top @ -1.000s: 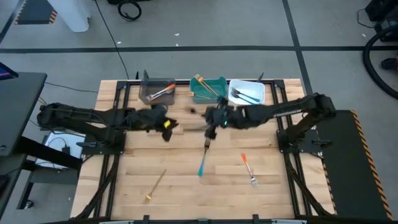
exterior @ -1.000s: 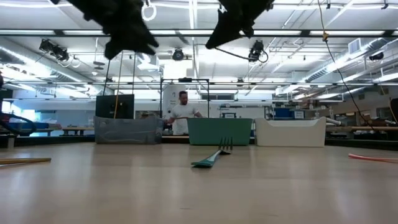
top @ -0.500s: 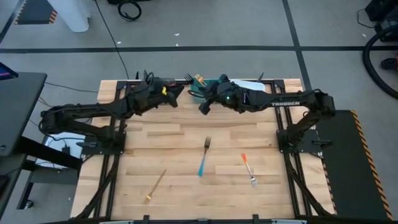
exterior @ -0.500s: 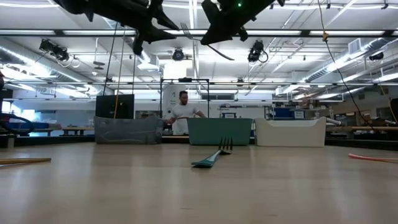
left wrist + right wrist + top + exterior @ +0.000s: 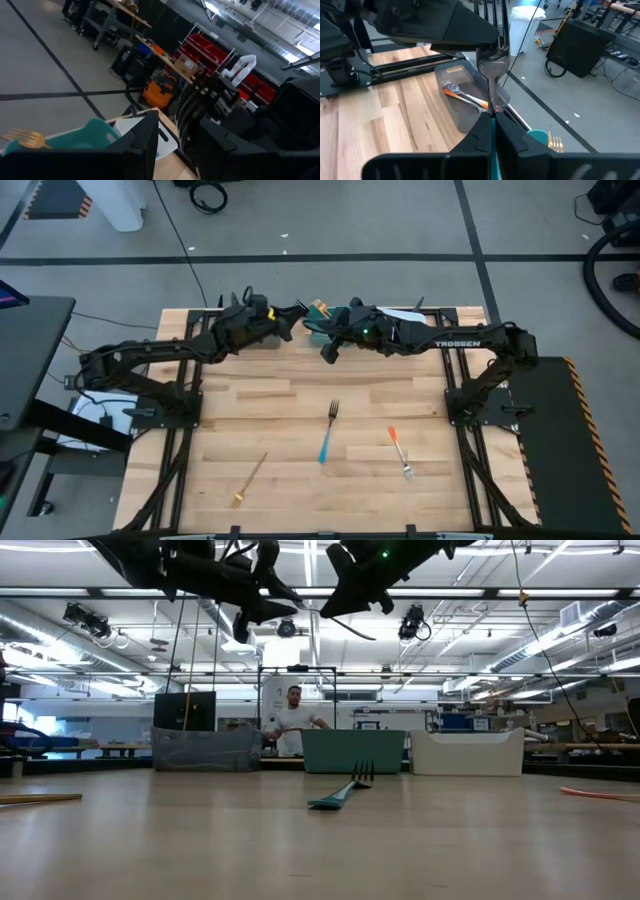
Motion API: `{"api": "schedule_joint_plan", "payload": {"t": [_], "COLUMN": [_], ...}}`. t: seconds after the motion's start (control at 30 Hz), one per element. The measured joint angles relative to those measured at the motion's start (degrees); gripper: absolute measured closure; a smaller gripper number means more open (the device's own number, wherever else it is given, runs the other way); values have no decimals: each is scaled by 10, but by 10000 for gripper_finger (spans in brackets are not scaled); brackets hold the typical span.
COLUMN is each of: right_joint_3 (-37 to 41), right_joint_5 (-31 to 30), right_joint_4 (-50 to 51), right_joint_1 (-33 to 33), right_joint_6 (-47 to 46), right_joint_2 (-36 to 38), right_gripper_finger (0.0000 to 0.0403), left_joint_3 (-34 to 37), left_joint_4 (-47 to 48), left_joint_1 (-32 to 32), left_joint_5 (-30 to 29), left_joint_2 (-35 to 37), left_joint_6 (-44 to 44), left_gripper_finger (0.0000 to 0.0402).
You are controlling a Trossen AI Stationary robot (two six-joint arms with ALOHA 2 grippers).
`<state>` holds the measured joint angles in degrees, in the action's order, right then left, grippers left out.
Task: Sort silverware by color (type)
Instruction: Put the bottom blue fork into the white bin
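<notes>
— Wooden slat table [image 5: 280, 395]: what lies nearest its front edge?
— An all-gold fork [image 5: 249, 478], then a blue-handled fork [image 5: 327, 436] in the middle and an orange-handled fork [image 5: 399, 452] to its right.
— And behind them?
— The right gripper [image 5: 491, 111] pinches a silver fork with a blue handle [image 5: 493, 75] above the teal bin [image 5: 338, 320]. The left gripper [image 5: 297, 313] hovers close beside, partly open. The grey bin [image 5: 465, 97] holds orange-handled forks [image 5: 465, 96].

I see a bench [image 5: 290, 395] of pale wood planks, smooth and matt. The bins look plastic: grey translucent [image 5: 465, 107], teal [image 5: 85, 136] and white [image 5: 408, 318]. The fork [image 5: 492, 80] between my right fingers [image 5: 480, 132] shows bright glossy metal tines.
</notes>
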<state>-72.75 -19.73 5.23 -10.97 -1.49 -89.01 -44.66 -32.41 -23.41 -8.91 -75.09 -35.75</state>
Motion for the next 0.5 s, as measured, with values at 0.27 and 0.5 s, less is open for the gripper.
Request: {"api": "schedule_joint_plan", "payload": {"t": [0.27, 0.5], "right_joint_3": [0, 0], "right_joint_5": [26, 47], "right_joint_4": [1, 0], "right_joint_1": [-17, -32], "right_joint_6": [-3, -4], "right_joint_2": [0, 0], "right_gripper_finger": [392, 392], "left_joint_3": [0, 0], "left_joint_4": [-48, -76], "left_joint_1": [-23, -34], "left_joint_5": [36, 35], "left_joint_2": [-29, -47], "left_joint_6": [3, 42], "left_gripper_finger": [324, 391]}}
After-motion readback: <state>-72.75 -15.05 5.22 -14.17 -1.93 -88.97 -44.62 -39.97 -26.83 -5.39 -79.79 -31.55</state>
